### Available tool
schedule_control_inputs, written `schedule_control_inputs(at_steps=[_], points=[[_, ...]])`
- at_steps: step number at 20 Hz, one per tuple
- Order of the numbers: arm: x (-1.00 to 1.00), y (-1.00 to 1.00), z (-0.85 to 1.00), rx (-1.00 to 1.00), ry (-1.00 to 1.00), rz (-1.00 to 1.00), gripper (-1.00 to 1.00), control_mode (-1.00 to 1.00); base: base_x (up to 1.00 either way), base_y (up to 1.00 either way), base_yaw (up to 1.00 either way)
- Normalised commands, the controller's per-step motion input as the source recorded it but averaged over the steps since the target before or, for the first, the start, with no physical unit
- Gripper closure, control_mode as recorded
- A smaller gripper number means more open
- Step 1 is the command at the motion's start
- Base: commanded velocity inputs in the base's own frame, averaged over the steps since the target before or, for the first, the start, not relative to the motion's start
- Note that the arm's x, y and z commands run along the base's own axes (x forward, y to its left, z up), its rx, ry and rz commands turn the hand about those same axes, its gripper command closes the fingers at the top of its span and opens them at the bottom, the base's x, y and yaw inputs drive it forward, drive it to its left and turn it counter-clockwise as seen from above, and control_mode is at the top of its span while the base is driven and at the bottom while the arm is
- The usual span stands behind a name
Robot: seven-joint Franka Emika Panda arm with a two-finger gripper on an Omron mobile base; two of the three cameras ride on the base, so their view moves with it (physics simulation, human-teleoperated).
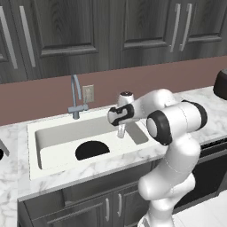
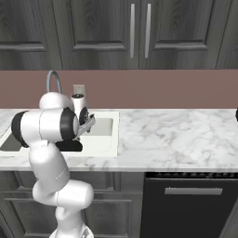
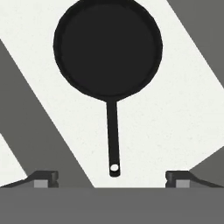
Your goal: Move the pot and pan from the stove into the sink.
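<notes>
With its jaws spread wide and empty, the gripper hangs over the sink; the pan lies flat on the sink floor. Best practice: lift straight up, clearing the handle, before fetching the pot.

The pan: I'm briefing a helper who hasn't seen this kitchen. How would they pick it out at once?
Find the white sink set in the marble counter, below the curved silver faucet. On its floor lies the pan: flat, round, black, with one long straight handle, the only dark thing in the white basin.
</notes>
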Motion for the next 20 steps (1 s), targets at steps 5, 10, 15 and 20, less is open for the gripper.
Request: schedule_control_inputs(at_steps=[5,10,15,20], points=[[-0.29,-0.14,0.91,0.09,-0.01,0.0,-1.0,-1.0,0.0,0.0,0.0],[-0.72,-0.37,0.65,0.11,-0.09,0.01,-1.0,-1.0,0.0,0.0,0.0],[-0.78,-0.24,0.68,0.13,-0.14,0.03,-1.0,-1.0,0.0,0.0,0.0],[-0.9,-0.2,0.7,0.12,-0.16,0.01,-1.0,-1.0,0.0,0.0,0.0]])
